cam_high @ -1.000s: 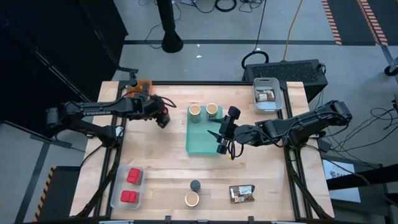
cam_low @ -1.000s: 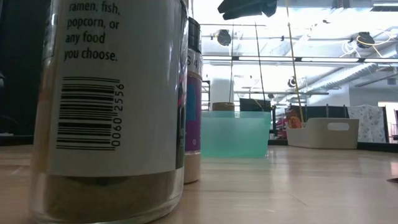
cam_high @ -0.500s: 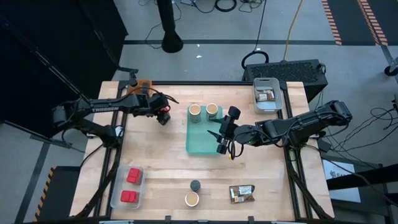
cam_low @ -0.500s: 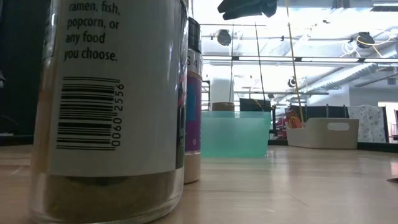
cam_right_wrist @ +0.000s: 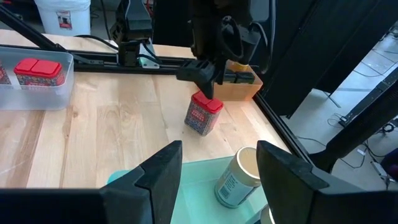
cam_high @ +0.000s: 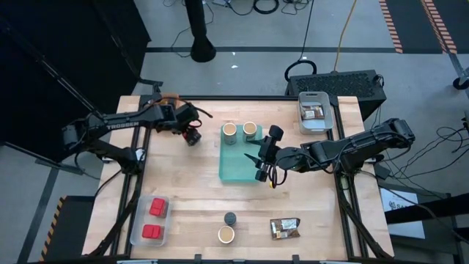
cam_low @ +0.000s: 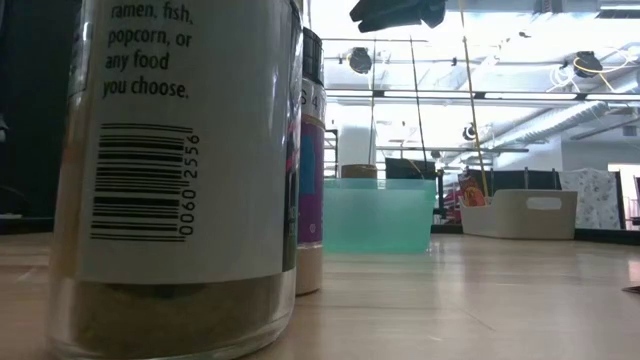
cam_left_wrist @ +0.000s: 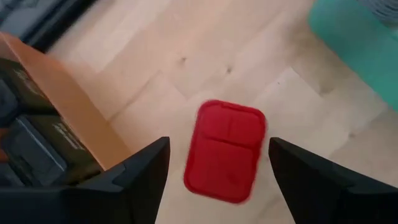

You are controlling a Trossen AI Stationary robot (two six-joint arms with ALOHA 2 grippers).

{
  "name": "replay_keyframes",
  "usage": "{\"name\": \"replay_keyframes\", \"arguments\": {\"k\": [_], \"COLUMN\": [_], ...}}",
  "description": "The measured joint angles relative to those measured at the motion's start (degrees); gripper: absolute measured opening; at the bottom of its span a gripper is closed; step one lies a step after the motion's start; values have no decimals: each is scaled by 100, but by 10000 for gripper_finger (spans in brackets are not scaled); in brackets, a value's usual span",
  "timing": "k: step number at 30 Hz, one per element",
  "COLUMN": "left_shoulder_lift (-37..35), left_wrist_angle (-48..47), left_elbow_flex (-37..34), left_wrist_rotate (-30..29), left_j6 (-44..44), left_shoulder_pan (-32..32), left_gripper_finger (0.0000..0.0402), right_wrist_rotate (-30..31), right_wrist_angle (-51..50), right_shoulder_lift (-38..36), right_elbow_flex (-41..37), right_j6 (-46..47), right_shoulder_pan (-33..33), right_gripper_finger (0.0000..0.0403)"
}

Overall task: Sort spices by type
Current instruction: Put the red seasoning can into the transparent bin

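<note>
— Where's the red spice box (cam_left_wrist: 225, 151)?

— On the bare tabletop (cam_high: 190, 198), tilted, between the orange bin (cam_right_wrist: 239, 87) and the teal tray (cam_high: 238, 167). The left gripper (cam_high: 192, 135) hangs just above it, fingers spread wide either side, nothing grasped.

— Anything crowding it?

— The orange bin with dark packets sits just beside it; two tan jars (cam_high: 239, 131) stand in the teal tray nearby.

— The other arm?

— The right gripper (cam_high: 261, 158) waits over the teal tray's edge, fingers parted, holding nothing. Two more red boxes (cam_high: 154, 219) lie in a clear tray, close together.
</note>
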Motion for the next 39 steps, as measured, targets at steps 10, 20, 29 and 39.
{"name": "replay_keyframes", "arguments": {"k": [10, 20, 29, 39], "left_shoulder_lift": [142, 661, 943, 1351], "left_wrist_angle": [-146, -72, -31, 45], "left_elbow_flex": [84, 88, 84, 82], "left_wrist_rotate": [224, 321, 278, 38], "left_j6": [177, 543, 767, 1147], "left_shoulder_pan": [253, 255, 255, 155], "left_gripper_finger": [274, 274, 274, 231], "right_wrist_rotate": [0, 0, 0, 0], "right_wrist_angle": [-17, -28, -30, -32], "right_shoulder_lift": [0, 0, 0, 0], "right_elbow_flex": [0, 0, 0, 0], "right_j6": [-2, -2, -2, -2], "right_shoulder_pan": [0, 0, -3, -3], "right_gripper_finger": [189, 189, 189, 189]}}
